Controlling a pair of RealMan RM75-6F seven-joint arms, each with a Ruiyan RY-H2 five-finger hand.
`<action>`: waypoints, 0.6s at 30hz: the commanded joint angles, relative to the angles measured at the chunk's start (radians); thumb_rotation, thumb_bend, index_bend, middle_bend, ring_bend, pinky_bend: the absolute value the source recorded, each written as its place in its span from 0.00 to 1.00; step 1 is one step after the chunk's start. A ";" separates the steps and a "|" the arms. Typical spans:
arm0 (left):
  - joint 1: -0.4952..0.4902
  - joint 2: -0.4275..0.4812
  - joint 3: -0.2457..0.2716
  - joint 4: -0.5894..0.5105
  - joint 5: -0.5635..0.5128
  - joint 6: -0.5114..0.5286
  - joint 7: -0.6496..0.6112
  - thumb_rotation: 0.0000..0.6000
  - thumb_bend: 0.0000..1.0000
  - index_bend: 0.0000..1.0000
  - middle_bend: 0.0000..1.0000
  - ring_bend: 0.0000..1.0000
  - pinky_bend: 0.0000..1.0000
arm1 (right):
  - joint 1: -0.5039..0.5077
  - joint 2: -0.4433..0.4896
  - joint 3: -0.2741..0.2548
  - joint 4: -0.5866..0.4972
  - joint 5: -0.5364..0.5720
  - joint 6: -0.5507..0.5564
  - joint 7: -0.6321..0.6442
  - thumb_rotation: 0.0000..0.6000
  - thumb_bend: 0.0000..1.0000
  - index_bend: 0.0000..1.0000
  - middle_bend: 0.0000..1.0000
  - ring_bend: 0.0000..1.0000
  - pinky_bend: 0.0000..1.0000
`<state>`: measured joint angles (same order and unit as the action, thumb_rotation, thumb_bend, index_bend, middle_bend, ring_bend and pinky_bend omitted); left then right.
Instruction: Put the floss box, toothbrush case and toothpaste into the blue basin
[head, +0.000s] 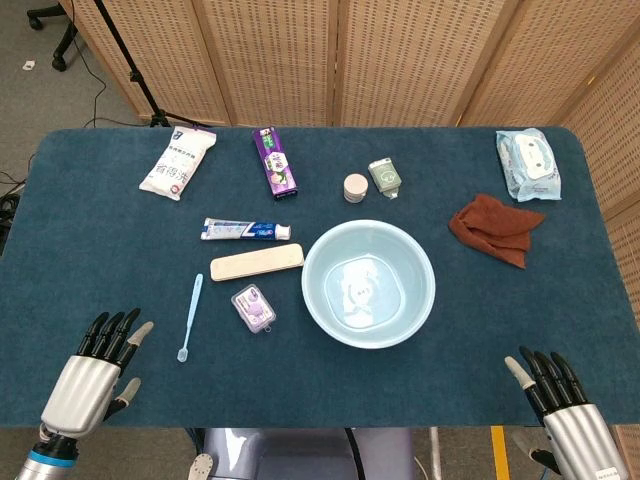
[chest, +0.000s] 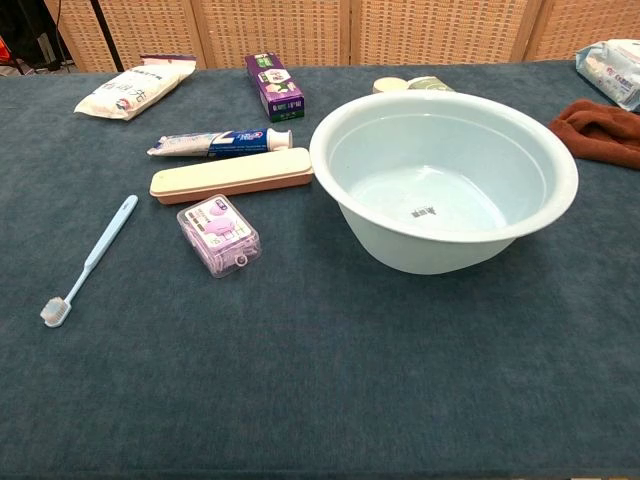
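Hovering above the near edge of the table (head: 80, 200), my left hand (head: 100, 365) and right hand (head: 555, 395) both hold nothing; the fingers of each lie straight and apart, palms down, well clear of every item.

Findings on the task's things: the blue basin (head: 368, 283) stands near the table's middle and contains nothing but a label mark on its floor. The floss box (head: 253, 307) lies just left of the basin. The toothbrush case (head: 256, 263) lies beyond it, its right end close to the basin rim. The toothpaste (head: 245, 230) lies just beyond the case, roughly parallel to it. All three are outside the basin.

Judgement: no step is yet in hand; the first pick is pending. All three items sit on my left side, so the left hand is the likely worker. The floss box is nearest and looks the simplest first grasp. The next move calls for a reach forward and right past the loose toothbrush (head: 190, 318) without disturbing it.

View comparison: the head view alone shows both hands, and the far items whole: a white packet (head: 177, 162), a purple box (head: 273, 162), a wipes pack (head: 528, 163) and a brown cloth (head: 497, 228). The chest view shows neither hand, but gives the basin's wall height and the floss box's clear lid.
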<state>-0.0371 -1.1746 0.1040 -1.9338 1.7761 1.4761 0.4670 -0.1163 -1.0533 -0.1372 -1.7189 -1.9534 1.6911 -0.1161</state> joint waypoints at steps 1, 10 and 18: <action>0.000 -0.001 0.000 0.000 0.000 -0.003 0.003 1.00 0.30 0.00 0.00 0.00 0.00 | 0.000 0.000 0.000 0.001 0.001 0.001 0.002 1.00 0.13 0.00 0.00 0.00 0.00; 0.005 -0.002 0.001 -0.003 0.003 -0.003 0.011 1.00 0.30 0.00 0.00 0.00 0.00 | -0.004 0.006 -0.003 0.002 -0.009 0.015 0.012 1.00 0.13 0.00 0.00 0.00 0.00; 0.002 0.003 -0.007 0.002 -0.009 -0.008 -0.007 1.00 0.31 0.00 0.00 0.00 0.00 | -0.001 -0.003 -0.001 0.000 -0.005 0.000 -0.007 1.00 0.13 0.00 0.00 0.00 0.00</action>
<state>-0.0352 -1.1719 0.0966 -1.9316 1.7664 1.4688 0.4602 -0.1175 -1.0558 -0.1381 -1.7186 -1.9588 1.6915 -0.1225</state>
